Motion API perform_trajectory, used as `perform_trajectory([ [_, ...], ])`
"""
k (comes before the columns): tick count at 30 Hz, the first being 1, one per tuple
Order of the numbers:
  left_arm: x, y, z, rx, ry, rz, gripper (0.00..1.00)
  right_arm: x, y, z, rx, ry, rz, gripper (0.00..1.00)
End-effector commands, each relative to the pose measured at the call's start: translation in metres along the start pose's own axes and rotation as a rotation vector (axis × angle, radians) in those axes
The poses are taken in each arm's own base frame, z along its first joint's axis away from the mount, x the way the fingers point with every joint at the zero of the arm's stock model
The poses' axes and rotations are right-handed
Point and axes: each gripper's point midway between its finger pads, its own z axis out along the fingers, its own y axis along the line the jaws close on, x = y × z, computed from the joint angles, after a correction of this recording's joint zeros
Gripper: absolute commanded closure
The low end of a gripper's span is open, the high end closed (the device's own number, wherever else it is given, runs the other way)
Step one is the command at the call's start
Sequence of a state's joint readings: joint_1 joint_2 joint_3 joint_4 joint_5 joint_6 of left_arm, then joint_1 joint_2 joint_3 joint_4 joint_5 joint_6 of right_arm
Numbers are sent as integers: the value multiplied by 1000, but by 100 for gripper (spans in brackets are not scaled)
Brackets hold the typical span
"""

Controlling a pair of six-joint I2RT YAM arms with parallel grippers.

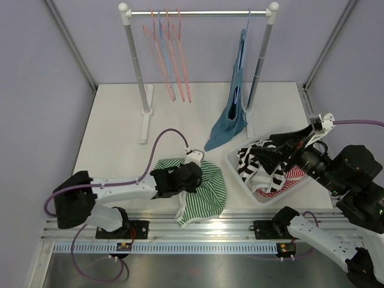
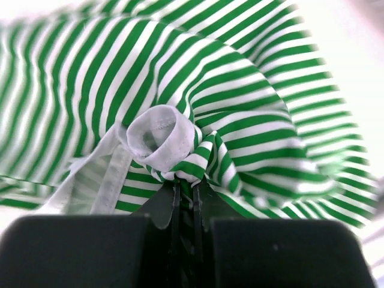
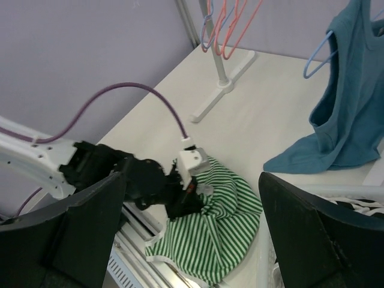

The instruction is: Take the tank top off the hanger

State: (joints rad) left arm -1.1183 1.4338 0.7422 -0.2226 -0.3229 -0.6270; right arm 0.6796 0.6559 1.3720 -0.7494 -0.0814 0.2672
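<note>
Near edge of desk, left of centre: green striped top (image 1: pixel 210 189) lies crumpled, part over the edge.
Left pincer (image 1: pixel 198 176): clamped together on a fold of the green striped top beside its white hem.
Far right of desk (image 1: pixel 120 132): blue tank top (image 1: pixel 235 114) hangs from a blue hanger (image 1: pixel 247 23) on the rack (image 1: pixel 198 12), its lower end resting on the surface.
Rack, left part: bare pink hangers (image 1: pixel 174 60).
Right edge of desk: white bin (image 1: pixel 238 163) with black-and-white striped clothes (image 1: pixel 255 162).
Right pincer (image 1: pixel 268 159): over the bin, fingers wide apart, nothing between them.
</note>
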Motion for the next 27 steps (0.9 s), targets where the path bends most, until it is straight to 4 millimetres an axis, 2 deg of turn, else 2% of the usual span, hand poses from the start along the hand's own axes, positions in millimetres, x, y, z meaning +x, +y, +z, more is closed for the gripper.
perform_trajectory([
  [1, -58, -21, -54, 64, -200, -42, 100, -15, -16, -8, 102, -54, -25, 1],
  [3, -71, -27, -75, 86, -238, -12, 100, -16, -27, -10, 162, -62, -26, 1],
  [5, -97, -40, -103, 143, -298, -19, 100, -21, -40, -13, 237, -89, -27, 1],
  [7, -106, -54, -118, 207, -304, 22, 100, -26, -50, -17, 298, -114, -32, 0],
  [8, -121, -65, -133, 254, -334, 20, 100, -30, -52, -19, 315, -127, -35, 0],
  [10, -131, -89, -149, 353, -348, 64, 100, -38, -59, -25, 363, -158, -36, 1],
  [11, -134, -99, -150, 383, -344, 80, 100, -43, -61, -29, 377, -171, -39, 1],
  [12, -149, -118, -168, 463, -372, 104, 100, -47, -62, -33, 388, -184, -38, 0],
  [13, -154, -128, -173, 496, -379, 120, 100, -54, -62, -39, 400, -206, -37, 1],
  [14, -156, -139, -168, 512, -367, 141, 100, -56, -63, -42, 410, -215, -37, 1],
  [15, -172, -156, -185, 576, -395, 167, 100, -59, -63, -45, 414, -222, -39, 1],
  [17, -185, -174, -191, 625, -413, 206, 100, -68, -62, -56, 418, -252, -40, 1],
  [18, -187, -184, -178, 624, -406, 243, 100, -71, -61, -60, 418, -264, -42, 1],
  [19, -203, -195, -189, 649, -446, 252, 100, -74, -61, -64, 419, -275, -42, 1],
  [24, -239, -239, -170, 668, -522, 391, 100, -88, -54, -89, 396, -347, -26, 0],
  [25, -236, -248, -146, 651, -497, 412, 100, -91, -52, -96, 387, -365, -22, 1],
  [26, -254, -257, -155, 662, -543, 414, 100, -92, -51, -100, 383, -371, -18, 1],
  [27, -256, -265, -148, 679, -547, 450, 100, -93, -49, -104, 374, -385, -9, 1],
])
